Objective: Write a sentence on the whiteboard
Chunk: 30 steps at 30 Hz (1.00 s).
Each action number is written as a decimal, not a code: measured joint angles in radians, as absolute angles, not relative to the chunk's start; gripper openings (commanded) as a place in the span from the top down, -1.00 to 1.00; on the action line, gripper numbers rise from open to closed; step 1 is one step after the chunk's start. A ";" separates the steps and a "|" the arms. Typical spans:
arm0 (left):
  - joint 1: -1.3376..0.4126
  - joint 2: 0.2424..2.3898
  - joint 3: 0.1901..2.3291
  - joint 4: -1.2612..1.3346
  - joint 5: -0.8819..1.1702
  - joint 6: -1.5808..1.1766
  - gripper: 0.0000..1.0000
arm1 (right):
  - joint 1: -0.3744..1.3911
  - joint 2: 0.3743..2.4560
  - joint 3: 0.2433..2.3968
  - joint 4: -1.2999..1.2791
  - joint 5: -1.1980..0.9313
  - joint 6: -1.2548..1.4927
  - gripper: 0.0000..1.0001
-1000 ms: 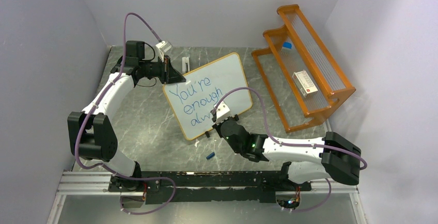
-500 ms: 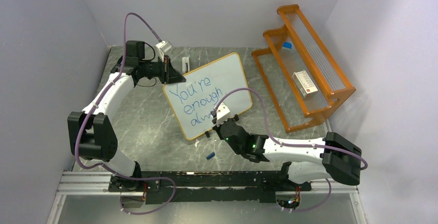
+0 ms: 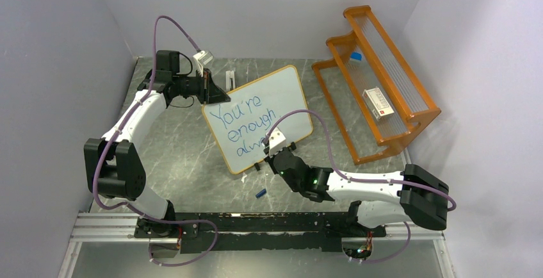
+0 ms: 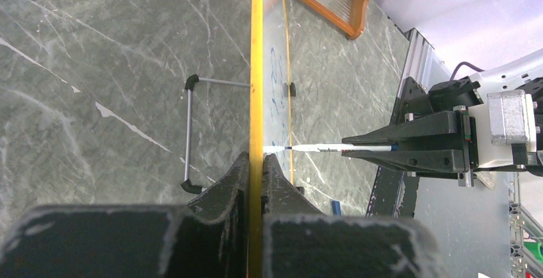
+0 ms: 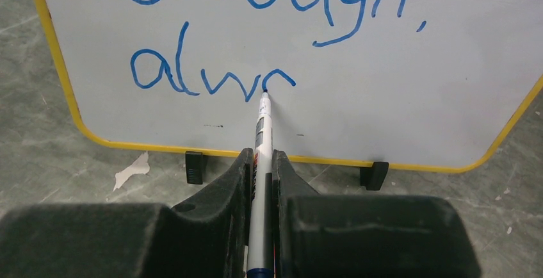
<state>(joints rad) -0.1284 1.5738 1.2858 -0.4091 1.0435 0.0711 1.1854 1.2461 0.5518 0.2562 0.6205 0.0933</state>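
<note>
The whiteboard (image 3: 285, 92) stands tilted on the table on black clip feet (image 5: 194, 166), its frame yellow-orange. Blue writing on it reads "You're enough," and below that "alw" plus a partial letter. My left gripper (image 3: 215, 95) is shut on the board's upper left edge (image 4: 257, 66); in the left wrist view the left gripper (image 4: 257, 159) clamps the frame between both fingers. My right gripper (image 3: 273, 152) is shut on a white marker (image 5: 262, 134). The marker's tip touches the board at the end of the last blue stroke. The same marker (image 4: 333, 148) shows side-on in the left wrist view.
An orange wooden rack (image 3: 384, 130) stands at the right and holds a small white box (image 3: 378, 104) and a blue-capped item (image 3: 355, 56). A blue cap (image 3: 260, 193) lies on the table in front of the board. A white object (image 3: 230, 79) lies behind the board. Walls close in on three sides.
My right gripper with the marker has shifted very slightly along the third line of writing. The left arm and the board have not moved.
</note>
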 measured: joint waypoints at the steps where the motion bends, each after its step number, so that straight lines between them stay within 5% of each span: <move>1: -0.128 1.574 1.286 -0.409 1.044 0.071 0.90 | 1.185 1.246 0.552 0.256 0.621 0.093 1.00; 30: -0.128 1.575 1.288 -0.410 1.044 0.071 0.90 | 1.149 1.225 0.545 0.264 0.640 0.062 1.00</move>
<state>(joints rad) -0.1284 1.5749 1.2877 -0.4099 1.0435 0.0711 1.1488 1.2255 0.5453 0.2638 0.6395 0.0620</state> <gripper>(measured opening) 0.086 0.150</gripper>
